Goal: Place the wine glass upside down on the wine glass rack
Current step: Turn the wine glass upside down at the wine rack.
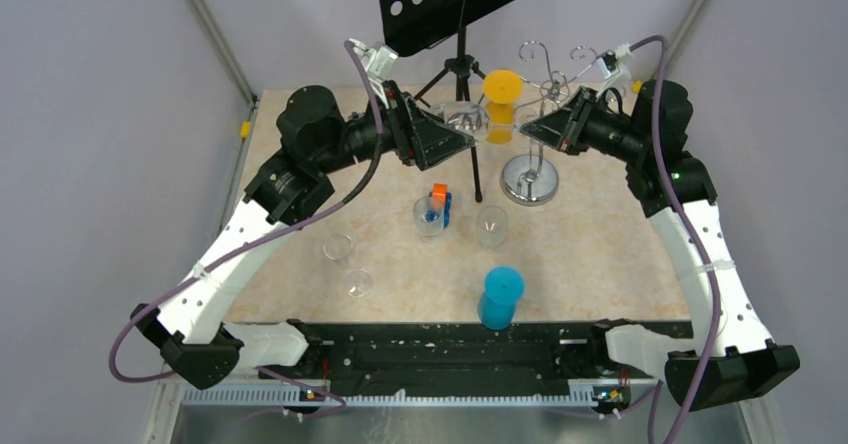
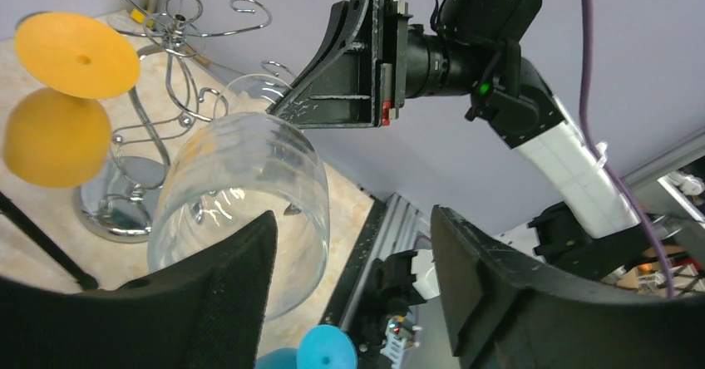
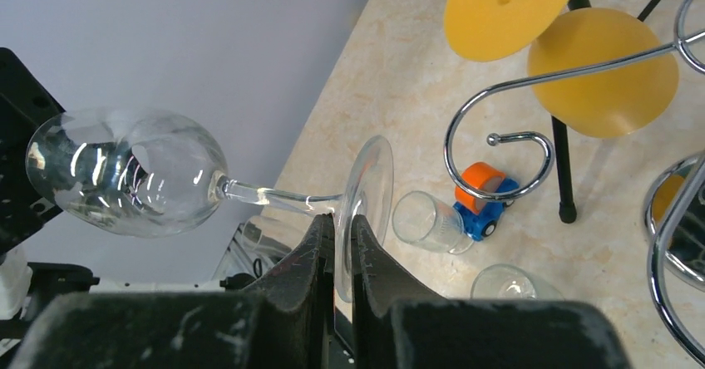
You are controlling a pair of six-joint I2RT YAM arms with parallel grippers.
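A clear wine glass (image 3: pixel 133 174) lies on its side in mid-air, well above the tabletop (image 1: pixel 620 254). Its long axis is level, running from one arm to the other. The right pincer (image 3: pixel 342 223) is clamped on the rim of the glass's round foot. From there the stem and bowl reach straight out toward the left pincer (image 2: pixel 353 219).

The left pincer's jaws stand apart and grip nothing. The mouth of the bowl faces it, next to one of its fingers (image 2: pixel 241 269); whether they touch cannot be told. So the right arm alone carries the glass.

The wine glass rack (image 1: pixel 530 182) is just beside the right pincer, on the side away from the bowl. One of its curled hooks (image 3: pixel 499 140) is free, close to the held foot. Judging from this, the foot must swing round to that hook, with the bowl dropping below it.

A yellow glass (image 1: pixel 502 92) already hangs upside down on the rack, just beyond the pincer, and narrows the room there. The post of a black music stand (image 1: pixel 460 64) is beyond the bowl.

Below the pincers are small clear cups (image 1: pixel 490 224), one with an orange and blue toy (image 1: pixel 438 202) beside it, and a blue glass (image 1: pixel 500 296).
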